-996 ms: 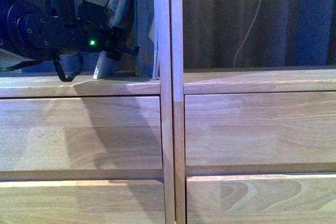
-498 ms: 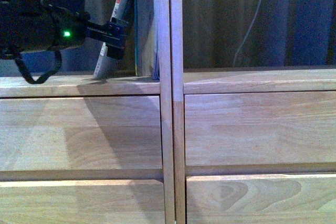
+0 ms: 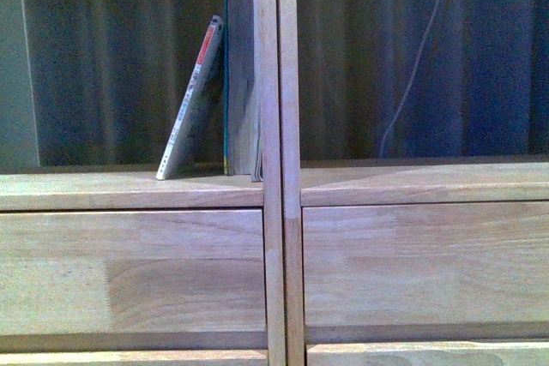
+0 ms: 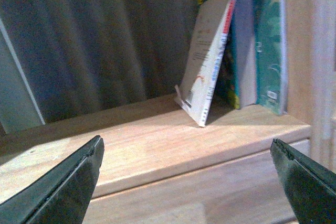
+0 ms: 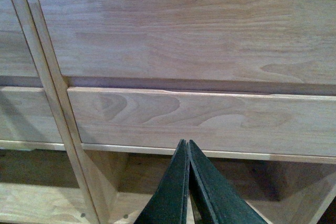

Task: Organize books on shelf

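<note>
On the light-wood shelf point(image 3: 129, 188) a thin whitish paperback point(image 3: 192, 107) leans tilted against a thicker teal-covered book point(image 3: 240, 75) that stands upright by the doubled central upright point(image 3: 277, 212). The left wrist view shows the same paperback point(image 4: 210, 61) and the teal book point(image 4: 269, 45) on the shelf board point(image 4: 157, 145). My left gripper point(image 4: 186, 174) is open, its fingers spread wide, back from the books and holding nothing. My right gripper point(image 5: 187, 148) is shut on nothing, in front of a lower drawer-like panel point(image 5: 210, 114). Neither arm appears in the front view.
Behind the open compartments hangs a dark ribbed curtain point(image 3: 111, 75), with a thin white cable point(image 3: 412, 66) in the right compartment. Plain wooden front panels point(image 3: 420, 263) fill the rows below. An open lower compartment point(image 5: 210, 182) lies under the right gripper.
The left arm, which stood in front of the books, has gone out of the front view. The camera's view has shifted upward, and the paperback now shows leaning free.
</note>
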`<state>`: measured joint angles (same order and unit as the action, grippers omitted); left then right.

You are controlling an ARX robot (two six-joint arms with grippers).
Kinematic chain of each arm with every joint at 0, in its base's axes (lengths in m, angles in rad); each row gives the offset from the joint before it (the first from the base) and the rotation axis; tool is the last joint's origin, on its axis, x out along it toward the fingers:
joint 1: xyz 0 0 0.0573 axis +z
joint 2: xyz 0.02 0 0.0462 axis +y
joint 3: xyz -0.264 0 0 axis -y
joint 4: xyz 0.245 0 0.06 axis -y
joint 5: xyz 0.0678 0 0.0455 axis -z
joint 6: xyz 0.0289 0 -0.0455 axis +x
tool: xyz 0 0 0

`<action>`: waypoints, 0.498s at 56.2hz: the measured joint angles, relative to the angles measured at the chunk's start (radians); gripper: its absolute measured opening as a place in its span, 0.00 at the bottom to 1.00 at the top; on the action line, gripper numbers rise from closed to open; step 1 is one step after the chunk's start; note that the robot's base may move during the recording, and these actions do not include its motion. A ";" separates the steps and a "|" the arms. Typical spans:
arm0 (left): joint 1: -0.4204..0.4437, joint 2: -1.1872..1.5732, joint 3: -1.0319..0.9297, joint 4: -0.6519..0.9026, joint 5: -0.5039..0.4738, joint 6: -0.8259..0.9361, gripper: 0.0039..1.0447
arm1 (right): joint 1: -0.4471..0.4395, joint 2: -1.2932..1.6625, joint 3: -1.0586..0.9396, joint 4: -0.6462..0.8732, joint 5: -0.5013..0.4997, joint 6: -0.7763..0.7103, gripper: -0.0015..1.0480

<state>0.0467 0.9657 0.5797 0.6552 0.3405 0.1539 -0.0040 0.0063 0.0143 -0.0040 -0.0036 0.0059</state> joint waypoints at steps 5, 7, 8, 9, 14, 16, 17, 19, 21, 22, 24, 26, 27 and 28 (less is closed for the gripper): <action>0.043 -0.163 -0.106 -0.060 0.059 -0.055 0.93 | 0.000 0.000 0.000 0.000 0.000 0.000 0.03; 0.062 -0.215 -0.136 -0.084 0.077 -0.081 0.93 | 0.000 0.000 0.000 0.000 0.000 0.000 0.03; 0.072 -0.249 -0.154 -0.103 0.086 -0.098 0.93 | 0.000 0.000 0.000 0.000 0.000 0.000 0.03; 0.084 -0.282 -0.173 -0.123 0.096 -0.113 0.93 | 0.000 0.000 0.000 0.000 0.000 0.000 0.03; 0.053 -0.407 -0.203 -0.299 -0.047 -0.138 0.86 | 0.000 0.000 0.000 0.000 0.000 0.000 0.03; 0.015 -0.441 -0.202 -0.386 -0.137 -0.141 0.81 | 0.000 0.000 0.000 0.000 0.000 0.000 0.03; -0.005 -0.461 -0.204 -0.438 -0.197 -0.142 0.78 | 0.000 0.000 0.000 0.000 0.000 0.000 0.03; -0.026 -0.484 -0.214 -0.490 -0.256 -0.143 0.73 | 0.000 0.000 0.000 0.000 0.000 0.000 0.03; -0.037 -0.500 -0.237 -0.512 -0.310 -0.145 0.66 | 0.000 0.000 0.000 0.000 0.000 0.000 0.03; -0.037 -0.503 -0.243 -0.513 -0.316 -0.145 0.64 | 0.000 0.000 0.000 0.000 0.000 0.000 0.03; -0.040 -0.515 -0.269 -0.513 -0.336 -0.146 0.58 | 0.000 0.000 0.000 0.000 0.000 0.000 0.03; -0.040 -0.525 -0.288 -0.512 -0.341 -0.146 0.52 | 0.000 0.000 0.000 0.000 0.000 0.000 0.03; -0.040 -0.529 -0.294 -0.511 -0.341 -0.146 0.51 | 0.000 0.000 0.000 0.000 0.000 0.000 0.03; -0.041 -0.536 -0.305 -0.510 -0.340 -0.147 0.47 | 0.000 0.000 0.000 0.000 0.000 0.000 0.03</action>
<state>0.0055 0.4294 0.2745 0.1448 0.0002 0.0067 -0.0040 0.0063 0.0143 -0.0040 -0.0036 0.0059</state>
